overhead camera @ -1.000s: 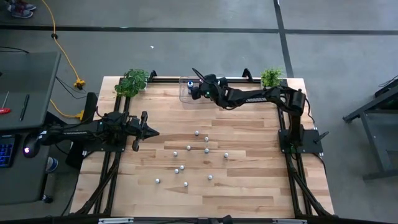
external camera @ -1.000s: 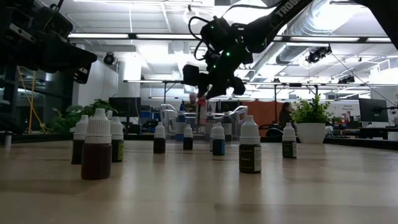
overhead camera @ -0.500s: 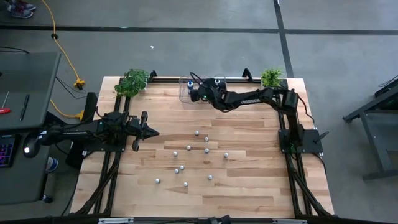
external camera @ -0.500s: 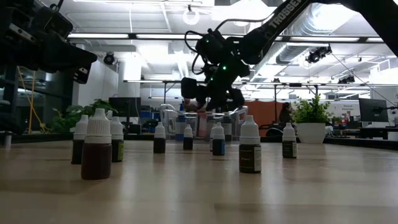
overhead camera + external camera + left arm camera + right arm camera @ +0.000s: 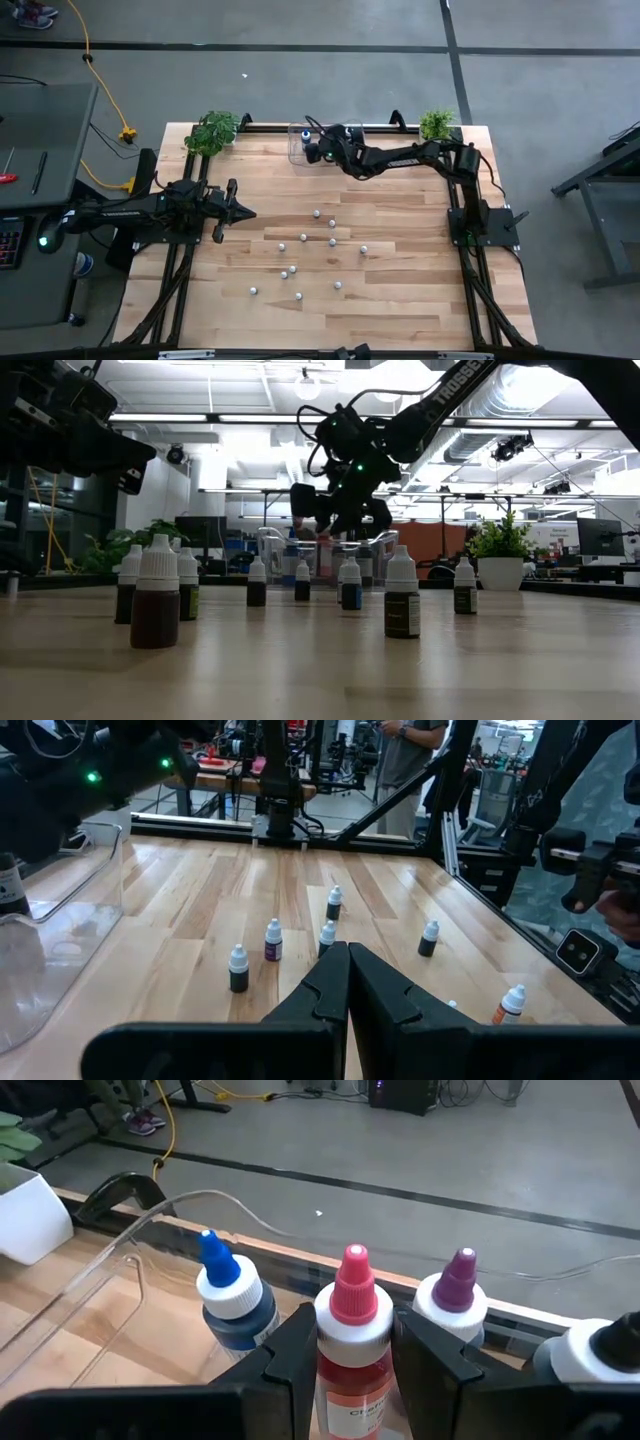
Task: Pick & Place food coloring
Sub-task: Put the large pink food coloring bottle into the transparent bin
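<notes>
The food coloring shows as several small white-capped bottles (image 5: 315, 243) standing on their bases mid-table, also in the low view (image 5: 402, 595). A clear bin (image 5: 298, 145) sits at the far edge. A blue-tipped bottle (image 5: 228, 1295) and a purple-tipped bottle (image 5: 455, 1292) stand in it. My right gripper (image 5: 316, 150) reaches over the bin and is shut on a pink-tipped bottle (image 5: 353, 1315). My left gripper (image 5: 250, 212) waits shut at the table's left side, level, holding nothing. My right gripper pinches the pink-tipped bottle between its two fingers (image 5: 290, 1360), on the upper body just below the white cap (image 5: 352, 1372). The fingers come slanting down from the table's right side. The bottle stands upright between the blue and purple ones. Its base is hidden.
Two small potted plants (image 5: 212, 130) (image 5: 436, 122) stand at the far corners. A fourth bottle with a dark tip (image 5: 592, 1352) sits in the bin beside the purple one. Bare wood lies along the near edge (image 5: 330, 320).
My right gripper has come down toward the clear bin with the pink-tipped bottle held upright, and is still moving slowly down.
</notes>
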Controlling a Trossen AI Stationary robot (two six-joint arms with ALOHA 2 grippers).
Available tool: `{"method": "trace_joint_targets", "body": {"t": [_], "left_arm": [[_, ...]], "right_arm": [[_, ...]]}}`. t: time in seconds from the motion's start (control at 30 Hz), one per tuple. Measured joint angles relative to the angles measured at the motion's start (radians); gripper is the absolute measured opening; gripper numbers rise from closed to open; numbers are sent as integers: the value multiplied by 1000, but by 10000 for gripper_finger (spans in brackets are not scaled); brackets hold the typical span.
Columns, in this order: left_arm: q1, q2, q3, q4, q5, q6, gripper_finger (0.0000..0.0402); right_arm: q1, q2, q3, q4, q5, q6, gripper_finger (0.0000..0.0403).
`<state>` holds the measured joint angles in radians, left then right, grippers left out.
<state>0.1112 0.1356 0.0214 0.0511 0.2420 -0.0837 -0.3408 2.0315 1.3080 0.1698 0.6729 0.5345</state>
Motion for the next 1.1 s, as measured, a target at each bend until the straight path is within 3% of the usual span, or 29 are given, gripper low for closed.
{"method": "trace_joint_targets", "body": {"t": [0.33,1.1], "left_arm": [[0,0,0,0,0,0,2],[0,0,0,-1,-14,0,2]], "right_arm": [[-8,84,145,-77,-84,-65,105],[-48,84,151,-126,-88,-26,105]]}}
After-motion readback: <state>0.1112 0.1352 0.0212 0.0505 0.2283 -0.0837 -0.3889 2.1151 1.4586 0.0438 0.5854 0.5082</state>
